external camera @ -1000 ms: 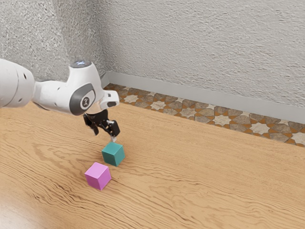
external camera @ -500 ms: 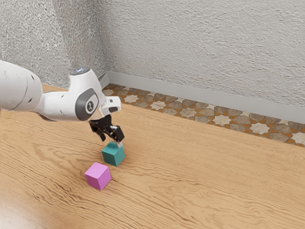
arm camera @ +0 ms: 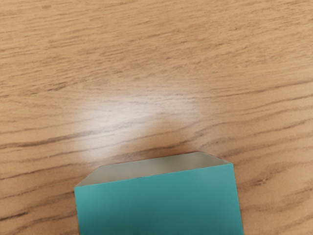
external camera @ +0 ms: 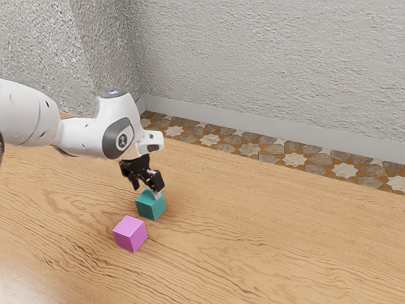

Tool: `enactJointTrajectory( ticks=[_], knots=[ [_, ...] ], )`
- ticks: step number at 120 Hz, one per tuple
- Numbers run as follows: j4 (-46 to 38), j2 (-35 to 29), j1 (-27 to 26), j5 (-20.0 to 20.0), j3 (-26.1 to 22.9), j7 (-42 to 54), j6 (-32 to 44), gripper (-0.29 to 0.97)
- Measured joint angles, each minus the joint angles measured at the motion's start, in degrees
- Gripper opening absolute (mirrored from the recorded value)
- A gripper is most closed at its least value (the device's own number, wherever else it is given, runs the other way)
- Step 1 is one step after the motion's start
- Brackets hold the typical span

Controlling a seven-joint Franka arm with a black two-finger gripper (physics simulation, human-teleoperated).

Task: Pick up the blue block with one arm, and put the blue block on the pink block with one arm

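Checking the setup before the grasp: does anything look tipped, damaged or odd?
Nothing stands out. The teal block and the pink block both sit flat on the table, apart and undamaged. The hand hangs just over the teal block.

No text, number or brand can be read on the teal block [external camera: 150, 205], pink block [external camera: 130, 233] or arm [external camera: 82, 135].
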Motion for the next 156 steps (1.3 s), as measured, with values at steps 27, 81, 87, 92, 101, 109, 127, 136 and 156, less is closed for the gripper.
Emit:
enactJointTrajectory(
  ticks=[27,81,87,92,101,109,127,136,156],
  knots=[
    [1.33,2.06,0.36,0.33,-0.02,-1.45,-1.16,0.66],
    [3.69,4.72,0.86,0.52,-0.37,-0.86,-0.67,0.66],
    [3.61,4.75,0.87,0.49,-0.37,-0.68,-0.63,0.66],
    [3.54,4.77,0.86,0.46,-0.37,-0.53,-0.61,0.66],
    [3.49,4.77,0.82,0.43,-0.43,-0.28,-0.59,0.66],
    [3.48,4.77,0.80,0.39,-0.45,-0.19,-0.58,0.66],
    [3.16,4.48,0.76,0.18,-0.46,-0.90,-0.98,0.66],
    [2.60,4.09,0.69,0.04,-0.46,-1.55,-1.38,0.66],
    [2.42,3.90,0.70,-0.06,-0.46,-3.25,-1.80,0.66]
  ],
)
